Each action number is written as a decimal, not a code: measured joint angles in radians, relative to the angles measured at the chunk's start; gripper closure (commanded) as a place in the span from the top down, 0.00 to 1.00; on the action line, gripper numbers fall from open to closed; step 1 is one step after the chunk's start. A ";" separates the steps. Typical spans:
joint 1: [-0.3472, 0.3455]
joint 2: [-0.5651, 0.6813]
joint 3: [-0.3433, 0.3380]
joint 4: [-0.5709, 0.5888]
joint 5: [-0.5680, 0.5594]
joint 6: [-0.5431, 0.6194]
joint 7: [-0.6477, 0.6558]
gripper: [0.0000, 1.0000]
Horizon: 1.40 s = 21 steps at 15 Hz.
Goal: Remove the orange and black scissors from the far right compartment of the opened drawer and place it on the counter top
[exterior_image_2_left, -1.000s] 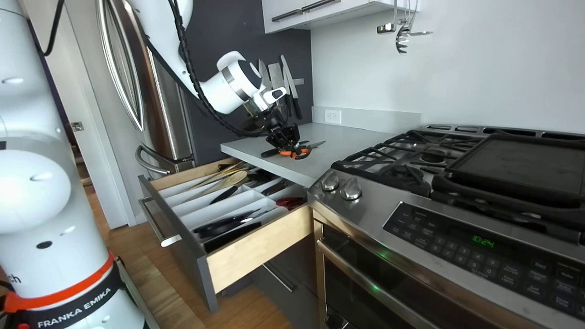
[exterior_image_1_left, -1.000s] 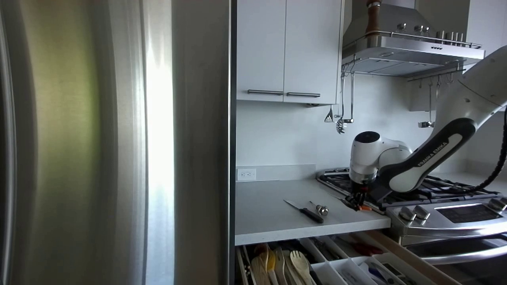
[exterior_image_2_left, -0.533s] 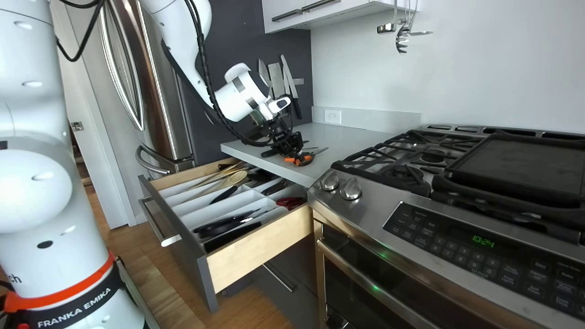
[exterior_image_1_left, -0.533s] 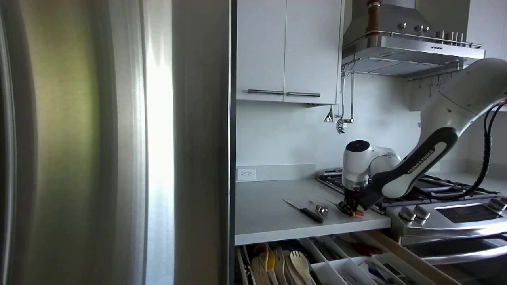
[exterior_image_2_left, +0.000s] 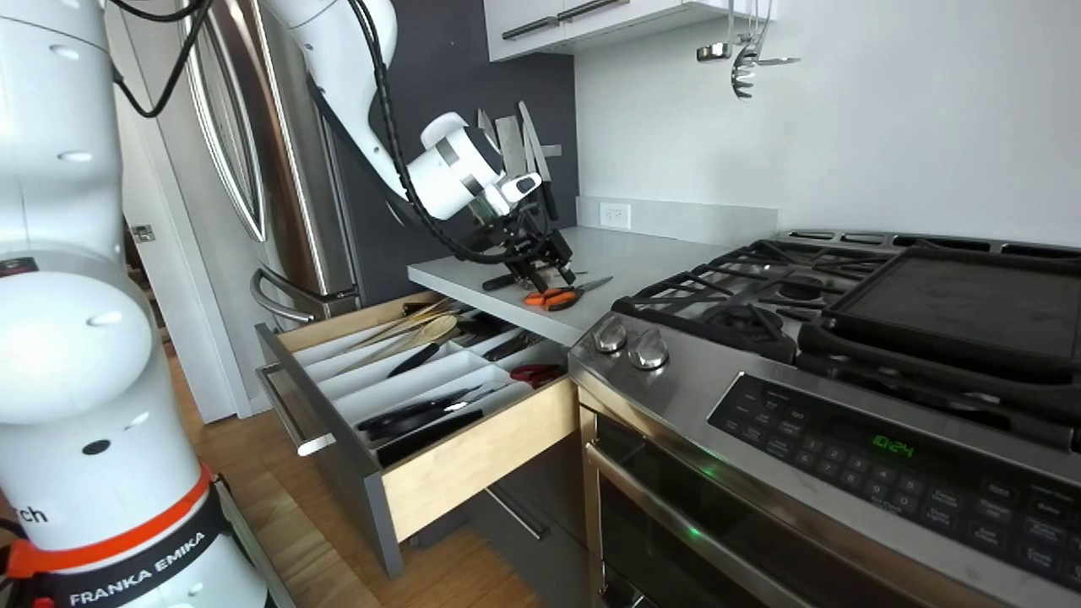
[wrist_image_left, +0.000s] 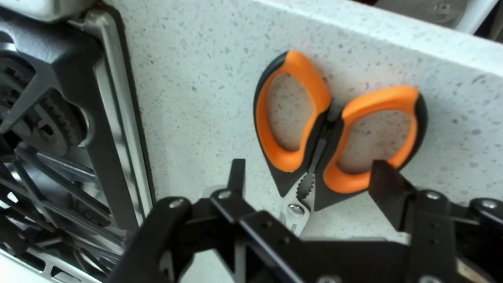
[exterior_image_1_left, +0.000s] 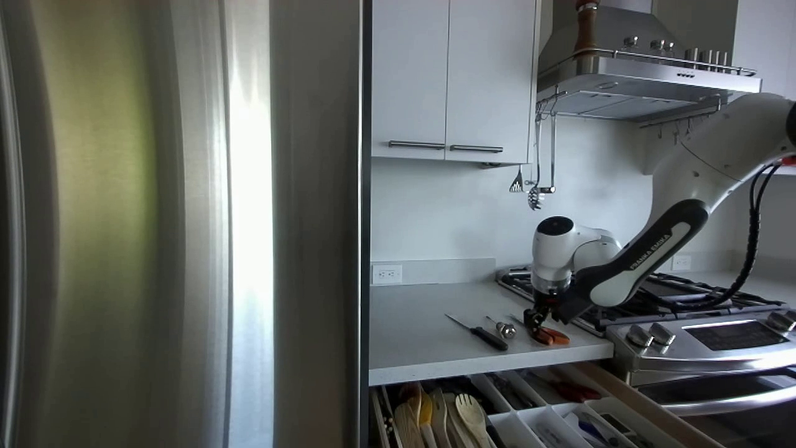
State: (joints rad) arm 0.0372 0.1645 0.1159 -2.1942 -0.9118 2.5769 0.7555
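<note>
1. The scissors, in the gripper a second ago, now lie flat on the counter, handles toward its front edge, blades pointing away from it.
2. The jaws have come apart and stand to either side of the scissors, gripping nothing. One finger overlaps a handle loop in the wrist view; whether it touches, I cannot tell.
3. For the task, this looks like the placing done: the scissors are out of the drawer, and only backing off seems left.
4. The handles rest near the front edge, with the open drawer just below; a catch on that loop could drag them over.
5. The hob is close on one side, a strip of counter between; a metal tool and a knife lie on the other. Straight up seems the freest way out.
</note>
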 measured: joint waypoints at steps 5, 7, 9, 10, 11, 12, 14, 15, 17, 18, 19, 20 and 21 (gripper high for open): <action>-0.002 -0.051 -0.004 -0.007 0.245 -0.039 -0.216 1.00; -0.029 -0.099 0.015 -0.024 0.404 -0.129 -0.364 1.00; -0.040 -0.164 0.014 -0.043 0.560 -0.240 -0.515 1.00; -0.039 -0.203 0.005 -0.050 0.636 -0.300 -0.591 1.00; -0.038 -0.248 -0.006 -0.057 0.709 -0.355 -0.665 1.00; -0.038 -0.296 -0.021 -0.065 0.769 -0.403 -0.725 1.00; -0.037 -0.398 -0.056 -0.082 0.859 -0.491 -0.809 1.00; -0.037 -0.449 -0.075 -0.094 0.891 -0.529 -0.838 1.00; -0.036 -0.548 -0.109 -0.125 0.933 -0.590 -0.888 1.00; -0.036 -0.594 -0.122 -0.143 0.940 -0.612 -0.904 1.00; -0.035 -0.638 -0.135 -0.164 0.950 -0.636 -0.927 1.00; -0.032 -0.680 -0.148 -0.185 0.958 -0.662 -0.956 1.00; -0.030 -0.717 -0.159 -0.206 0.963 -0.678 -0.977 1.00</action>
State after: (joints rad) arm 0.0077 -0.5529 -0.0427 -2.4005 0.0516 1.8989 -0.2218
